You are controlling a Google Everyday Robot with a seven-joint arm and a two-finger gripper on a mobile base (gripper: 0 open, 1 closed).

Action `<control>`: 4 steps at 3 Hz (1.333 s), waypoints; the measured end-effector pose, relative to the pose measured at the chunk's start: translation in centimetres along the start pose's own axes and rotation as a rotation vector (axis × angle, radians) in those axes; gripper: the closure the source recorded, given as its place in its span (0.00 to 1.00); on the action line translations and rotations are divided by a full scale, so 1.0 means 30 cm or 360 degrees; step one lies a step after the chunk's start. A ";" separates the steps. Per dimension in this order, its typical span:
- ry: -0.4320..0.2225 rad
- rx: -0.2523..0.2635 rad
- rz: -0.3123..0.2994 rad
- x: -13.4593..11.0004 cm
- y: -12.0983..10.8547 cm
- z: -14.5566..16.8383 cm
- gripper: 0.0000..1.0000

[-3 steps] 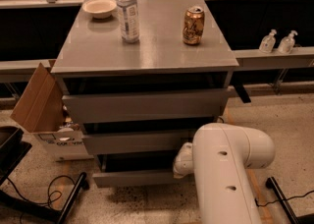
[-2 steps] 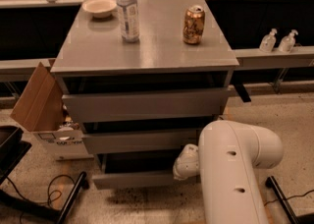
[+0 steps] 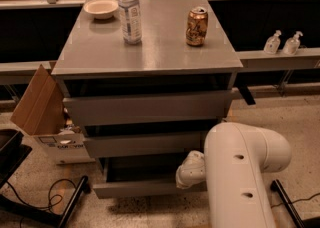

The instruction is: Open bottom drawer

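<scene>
The bottom drawer (image 3: 142,188) is the lowest of three grey handle-less drawers in the cabinet. It stands pulled out a little, with a dark gap showing above its flat front panel. My white arm (image 3: 240,172) comes in from the lower right. My gripper (image 3: 186,173) is at the right end of the bottom drawer, just above its front panel, and its fingers are plainly visible. The middle drawer (image 3: 142,144) and top drawer (image 3: 147,107) stick out less.
On the cabinet top (image 3: 150,54) stand a water bottle (image 3: 130,12), a can (image 3: 196,26) and a bowl (image 3: 101,7). A cardboard box (image 3: 42,109) sits at the left, above a black frame and cable (image 3: 45,204). Two small bottles (image 3: 282,43) stand on the right ledge.
The bottom drawer has slid out a little farther toward the camera. My arm has drawn back toward the camera and slightly right with it.
</scene>
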State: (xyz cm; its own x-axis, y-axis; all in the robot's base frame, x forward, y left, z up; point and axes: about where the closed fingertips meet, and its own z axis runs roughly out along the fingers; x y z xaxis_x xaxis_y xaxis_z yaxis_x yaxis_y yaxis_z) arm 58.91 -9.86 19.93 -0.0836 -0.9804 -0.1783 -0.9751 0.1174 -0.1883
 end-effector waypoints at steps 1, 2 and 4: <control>0.0000 0.0000 0.0000 0.000 0.000 0.000 1.00; -0.0026 -0.0117 -0.0038 -0.014 0.134 -0.003 1.00; -0.0026 -0.0117 -0.0038 -0.013 0.133 -0.003 1.00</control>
State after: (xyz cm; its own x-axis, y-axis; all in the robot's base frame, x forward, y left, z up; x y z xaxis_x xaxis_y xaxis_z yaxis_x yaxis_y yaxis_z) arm 55.04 -9.02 19.33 -0.0575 -0.9800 -0.1907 -0.9892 0.0817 -0.1213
